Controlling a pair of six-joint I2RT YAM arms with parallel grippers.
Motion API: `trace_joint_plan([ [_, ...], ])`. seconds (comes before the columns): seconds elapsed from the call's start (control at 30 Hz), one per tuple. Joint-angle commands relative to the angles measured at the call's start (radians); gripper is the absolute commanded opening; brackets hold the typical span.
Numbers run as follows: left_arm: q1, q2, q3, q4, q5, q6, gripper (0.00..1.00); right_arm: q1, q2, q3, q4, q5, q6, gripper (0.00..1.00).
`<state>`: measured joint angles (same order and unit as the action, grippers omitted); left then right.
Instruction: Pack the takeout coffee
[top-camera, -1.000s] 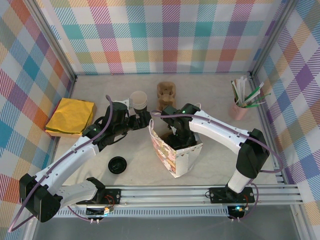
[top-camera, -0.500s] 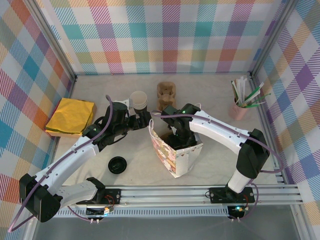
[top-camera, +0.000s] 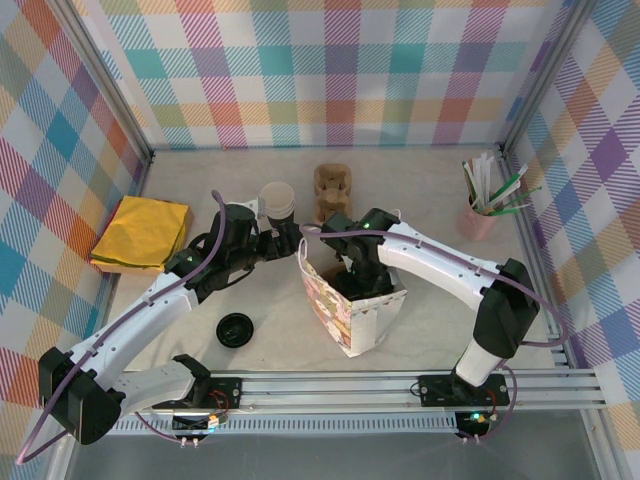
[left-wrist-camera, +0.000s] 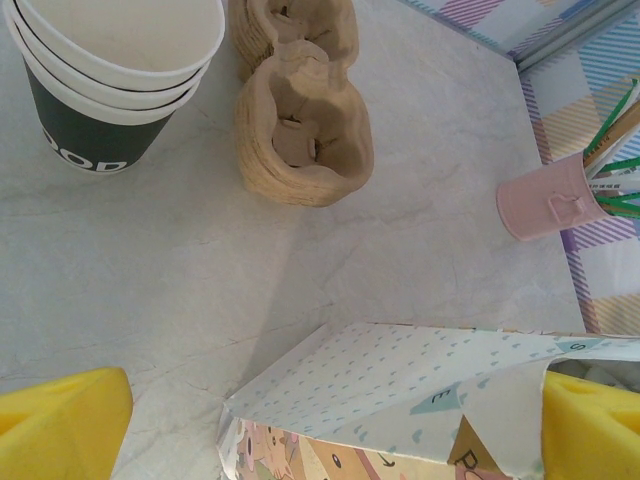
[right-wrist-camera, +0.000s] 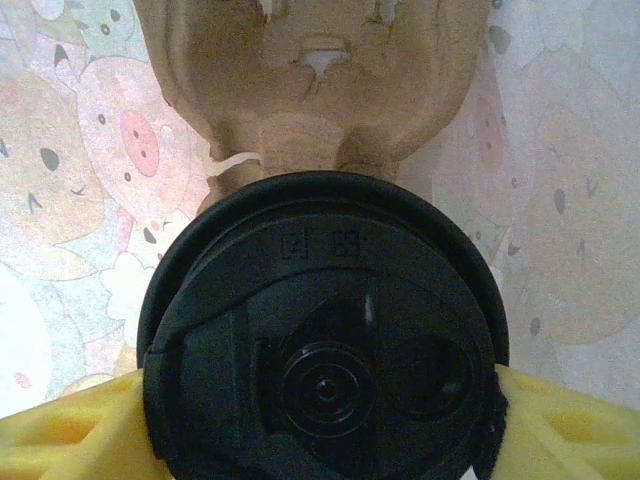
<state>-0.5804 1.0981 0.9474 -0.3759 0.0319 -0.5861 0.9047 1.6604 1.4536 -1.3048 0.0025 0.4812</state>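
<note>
Takeout coffee (right-wrist-camera: 325, 340), embossed marking unreadable

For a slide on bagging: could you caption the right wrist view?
Right gripper grips the lidded takeout coffee inside the patterned bag, a pulp carrier just beyond.

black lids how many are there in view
2. One loose black lid lies flat on the table, left of the paper bag. The other caps the takeout coffee inside that bag. More may be hidden in the bag.
</note>
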Motion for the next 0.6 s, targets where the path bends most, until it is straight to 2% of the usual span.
trace_joint_plan([
  [0.0,-0.004,-0.012,0.024,-0.028,-0.050,0.008,0.95,0.010,-0.002,-0.006,-0.114,-0.013,0.022,0.68],
  [0.57,-0.003,-0.001,0.027,-0.028,-0.054,0.007,0.95,0.011,-0.022,-0.011,-0.123,-0.007,0.031,0.68],
])
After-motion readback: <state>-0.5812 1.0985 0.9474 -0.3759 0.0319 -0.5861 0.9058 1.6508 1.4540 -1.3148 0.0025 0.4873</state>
